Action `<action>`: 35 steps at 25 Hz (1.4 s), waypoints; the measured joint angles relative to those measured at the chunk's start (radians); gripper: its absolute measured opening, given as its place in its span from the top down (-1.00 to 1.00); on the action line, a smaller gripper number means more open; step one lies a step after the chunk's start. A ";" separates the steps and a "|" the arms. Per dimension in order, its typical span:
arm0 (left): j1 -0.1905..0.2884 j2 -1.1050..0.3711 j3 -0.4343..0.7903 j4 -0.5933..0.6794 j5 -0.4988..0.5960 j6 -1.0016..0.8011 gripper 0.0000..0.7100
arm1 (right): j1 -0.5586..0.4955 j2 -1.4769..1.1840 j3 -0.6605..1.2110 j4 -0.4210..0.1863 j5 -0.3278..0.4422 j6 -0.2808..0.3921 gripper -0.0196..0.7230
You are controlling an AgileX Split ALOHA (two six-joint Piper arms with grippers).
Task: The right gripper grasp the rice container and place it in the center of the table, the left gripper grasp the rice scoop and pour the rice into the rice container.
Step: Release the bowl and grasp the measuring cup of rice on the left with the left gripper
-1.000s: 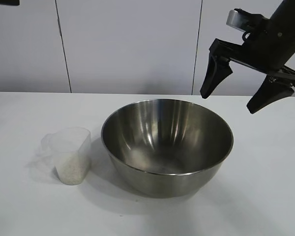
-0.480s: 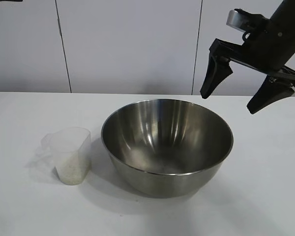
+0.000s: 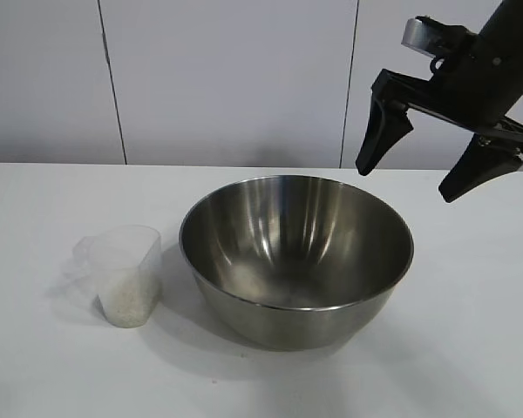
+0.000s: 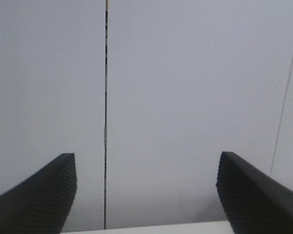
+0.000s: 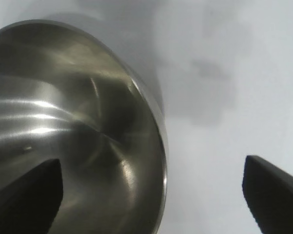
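Note:
The rice container (image 3: pixel 296 261), a wide shiny steel bowl, stands empty in the middle of the white table (image 3: pixel 471 331). To its left, a little apart from it, the clear plastic rice scoop (image 3: pixel 126 270) stands upright with white rice (image 3: pixel 125 300) in its lower part. My right gripper (image 3: pixel 404 185) hangs open in the air above the bowl's back right rim and holds nothing. In the right wrist view the right gripper (image 5: pixel 151 163) straddles the bowl's rim (image 5: pixel 158 126) from above. My left gripper (image 4: pixel 146 156) is open and empty and faces the wall; the exterior view does not show it.
A pale panelled wall (image 3: pixel 235 78) with dark vertical seams runs close behind the table. In the left wrist view only the wall and a strip of the table's far edge (image 4: pixel 151 228) show.
A dark sliver of the left arm at the exterior view's top left corner has slipped out of frame. The bowl, the scoop and the right gripper have stayed in place.

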 joint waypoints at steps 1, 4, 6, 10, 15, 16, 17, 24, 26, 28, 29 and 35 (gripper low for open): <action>0.000 0.000 0.031 0.011 -0.003 -0.002 -0.61 | 0.000 0.000 0.000 0.000 -0.001 0.000 -0.92; -0.001 0.000 0.114 0.025 -0.003 -0.004 -0.61 | 0.000 0.000 0.000 -0.001 -0.002 0.000 -0.92; -0.002 -0.001 0.163 0.028 -0.003 -0.005 -0.61 | 0.000 0.000 0.000 -0.003 -0.004 0.000 -0.92; -0.002 -0.001 0.225 0.029 -0.004 -0.006 -0.61 | 0.000 0.000 0.000 -0.004 -0.014 0.000 -0.92; -0.002 0.112 0.228 0.030 -0.069 -0.006 -0.61 | 0.000 0.000 0.000 -0.004 -0.015 0.005 -0.92; -0.002 0.155 0.228 0.030 -0.103 -0.006 -0.61 | 0.000 0.000 0.000 -0.004 -0.015 0.007 -0.92; -0.002 0.209 0.228 0.030 -0.123 -0.007 -0.61 | 0.000 0.000 0.000 -0.004 -0.015 0.007 -0.92; -0.002 0.479 0.181 0.028 -0.137 -0.008 -0.61 | 0.000 0.000 0.000 -0.004 -0.016 0.007 -0.92; -0.002 0.516 0.179 0.028 -0.137 -0.008 -0.61 | 0.000 0.000 0.000 -0.004 -0.016 0.007 -0.92; -0.002 0.537 0.178 0.028 -0.138 -0.008 -0.61 | 0.000 0.000 0.000 -0.004 -0.016 0.007 -0.92; -0.002 0.544 0.177 0.028 -0.140 -0.008 -0.61 | 0.000 0.000 0.000 -0.004 -0.017 0.007 -0.92; -0.002 0.581 0.172 0.028 -0.151 0.074 -0.61 | 0.000 0.000 0.000 -0.004 -0.022 0.007 -0.92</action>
